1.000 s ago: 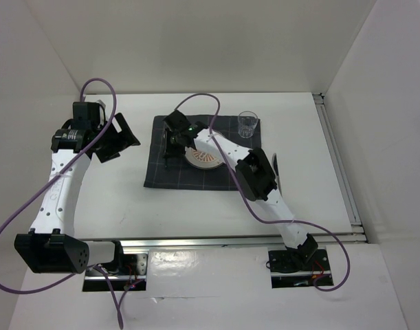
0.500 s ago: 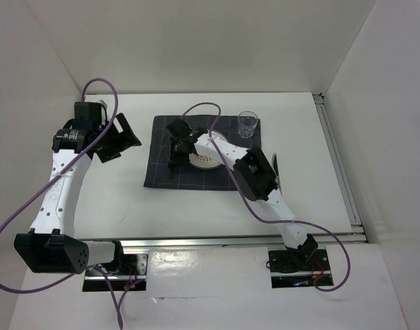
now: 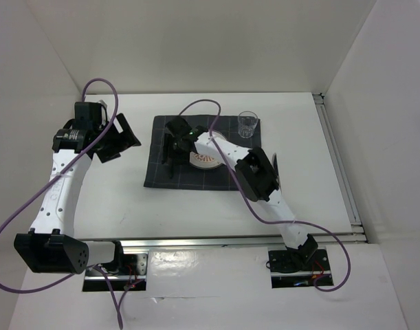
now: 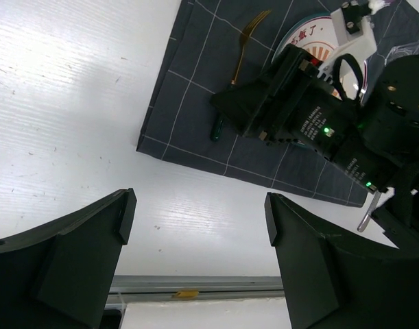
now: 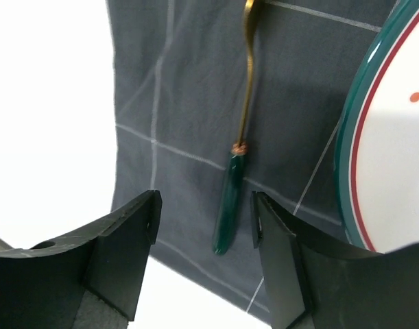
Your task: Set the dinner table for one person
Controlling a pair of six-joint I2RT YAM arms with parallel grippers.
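Observation:
On the white dinner table (image 3: 196, 206) lies a dark grey checked mat (image 3: 196, 180) with a green-rimmed plate (image 3: 206, 161) and a clear glass (image 3: 247, 124) at its far right corner. A gold fork with a green handle (image 5: 236, 171) rests on the mat left of the plate (image 5: 394, 157); the left wrist view also shows the fork (image 4: 247, 41). My right gripper (image 5: 206, 205) hovers open over the fork's handle, its fingers apart from it on both sides. My left gripper (image 4: 199, 205) stands wide open and empty over bare table left of the mat.
The right arm (image 3: 254, 175) stretches across the mat's near right part and hides some of the plate. A silvery utensil handle (image 4: 365, 216) shows near the mat's right edge. An aluminium rail (image 3: 237, 240) runs along the near edge; white walls enclose the table.
The right gripper has opened and let go of the fork, which now lies on the mat left of the plate. The left arm has not moved.

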